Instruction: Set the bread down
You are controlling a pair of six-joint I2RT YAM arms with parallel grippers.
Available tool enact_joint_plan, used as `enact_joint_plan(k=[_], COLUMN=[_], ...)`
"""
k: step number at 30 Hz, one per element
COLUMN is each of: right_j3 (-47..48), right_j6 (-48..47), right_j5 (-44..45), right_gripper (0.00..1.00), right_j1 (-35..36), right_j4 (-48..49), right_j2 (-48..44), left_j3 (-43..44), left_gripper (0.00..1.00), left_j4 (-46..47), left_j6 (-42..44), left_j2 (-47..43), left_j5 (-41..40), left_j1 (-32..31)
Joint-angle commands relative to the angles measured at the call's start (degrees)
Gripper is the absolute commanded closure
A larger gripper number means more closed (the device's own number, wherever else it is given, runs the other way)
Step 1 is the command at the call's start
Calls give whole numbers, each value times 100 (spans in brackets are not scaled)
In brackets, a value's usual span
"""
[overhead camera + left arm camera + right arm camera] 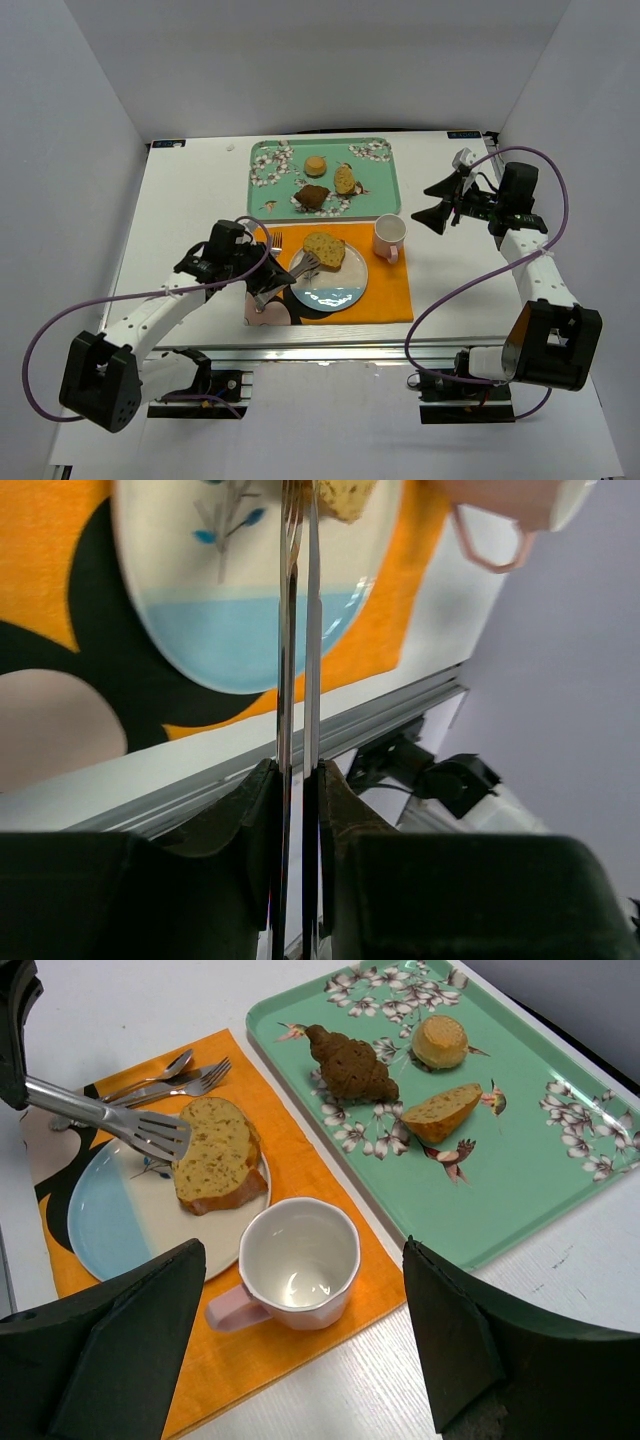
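The bread [324,250], a golden-tan slice with a brown crust, lies flat on the white and blue plate [335,292]. It also shows in the right wrist view [215,1155] and at the top edge of the left wrist view [345,495]. My left gripper [262,288] [298,790] is shut on metal tongs [292,273] [297,630]. The tongs' arms are close together, with their tips [160,1137] at the bread's edge, not around it. My right gripper [437,203] [303,1245] is open and empty, to the right of the cup.
A pink cup [390,237] [298,1260] stands on the orange placemat [385,290], right of the plate. A green tray [380,190] behind holds a dark brown croissant [312,196], a round bun [315,165] and a narrow yellowish slice [345,179]. A fork and spoon [170,1075] lie left of the plate.
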Motion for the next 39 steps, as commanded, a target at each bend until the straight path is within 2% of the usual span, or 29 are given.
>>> enact_joint_plan(k=[1,6,18,19,27,30,39], right_j3=[235,200,200,200,165,147,42], right_j6=[-166,-201,-210,-210,-201,-201,-210], right_j5=[-33,-16,-51,-51,-59,-59,-59], right_gripper=[16,16,16,16,16,16,16], right_j1=[13,22,22,22,39,31,48], right_j4=[-146,-181,-138,-138,-103,-94,-59], right_j2=[-40,-49,30,39,39,39,-5], left_j3=[250,329,180,197,522,601,795], left_gripper=[92,88,89,88,55,50,46], left_j4=[-334,-475,-325,-395,-1046,-1151,-1362], left_j6=[463,613,366,445,850,920,1043], left_j2=[120,235,24,41,235,261,200], left_j5=[97,281,668,677,484,458,361], left_j1=[8,-1,-1,8,-1,-1,8])
